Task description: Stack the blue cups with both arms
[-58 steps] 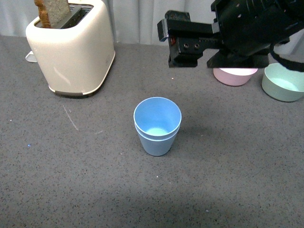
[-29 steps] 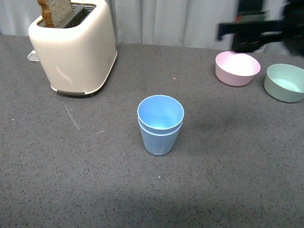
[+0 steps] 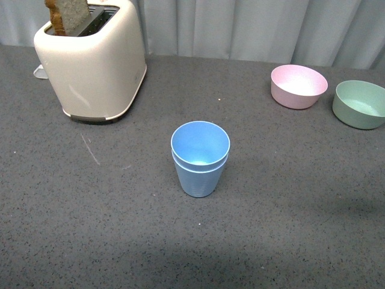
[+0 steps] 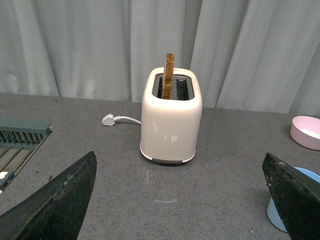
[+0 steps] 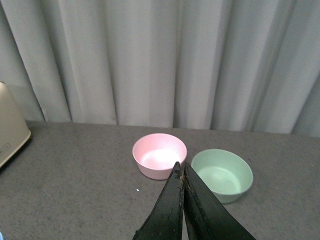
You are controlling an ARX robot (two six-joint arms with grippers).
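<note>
Blue cups (image 3: pixel 200 158) stand nested upright at mid-table, apart from both arms: the left gripper (image 4: pixel 180 200), jaws spread wide, has them just off one fingertip, while the right gripper (image 5: pixel 181 200), tips pressed together, faces the bowls instead.

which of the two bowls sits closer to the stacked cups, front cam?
The pink bowl. It stands between the nested blue cups and the green bowl, which sits further to the robot's right, near the frame edge.
</note>
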